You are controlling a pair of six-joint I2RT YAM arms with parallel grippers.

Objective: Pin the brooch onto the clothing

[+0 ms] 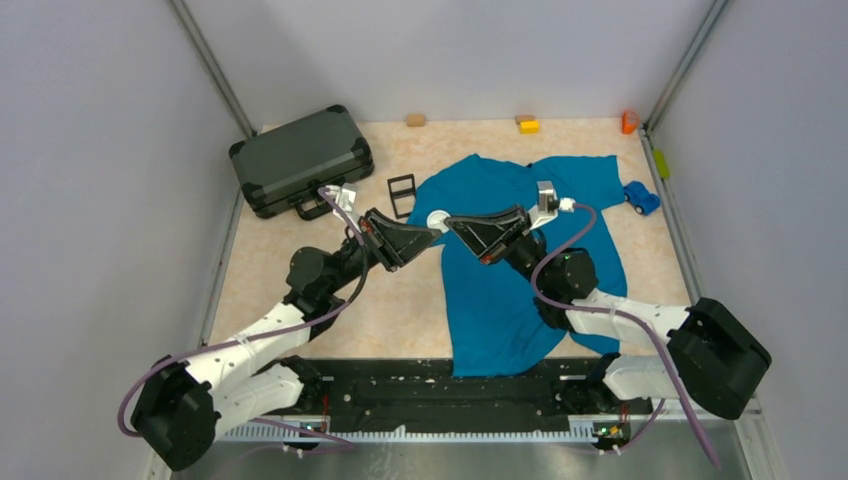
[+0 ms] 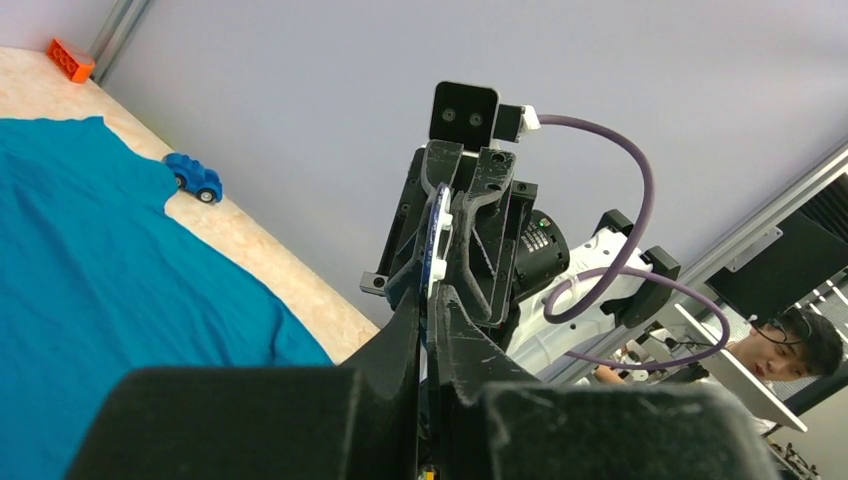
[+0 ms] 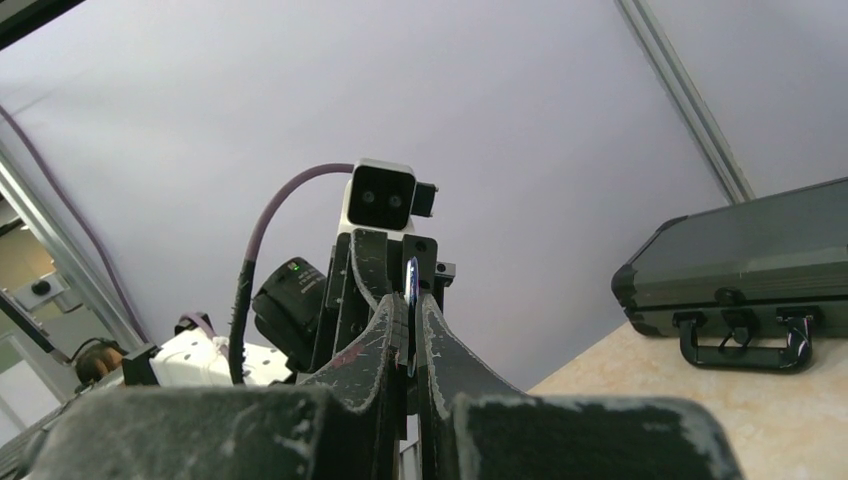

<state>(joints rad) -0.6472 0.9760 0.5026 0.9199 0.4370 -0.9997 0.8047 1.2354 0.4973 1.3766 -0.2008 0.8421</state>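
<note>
Beige tabletop (image 1: 400,310), walled in pale grey, carries the clothing (image 1: 500,290), a teal T-shirt spread flat at the centre-right. In the top view the brooch (image 1: 438,217) shows as a small pale disc over the shirt's ten o'clock edge. It sits between the two tools, which meet tip to tip. The left gripper (image 1: 432,235) reaches it from eight o'clock and the right gripper (image 1: 450,222) from four o'clock. Both wrist views show the brooch edge-on as a thin sliver, with each tool's jaws closed narrowly on its rim. A dark hard case (image 1: 300,158) lies at ten o'clock from the brooch, a black frame (image 1: 401,195) lies closer in the same direction, and a blue toy car (image 1: 641,197) sits at three o'clock.
</note>
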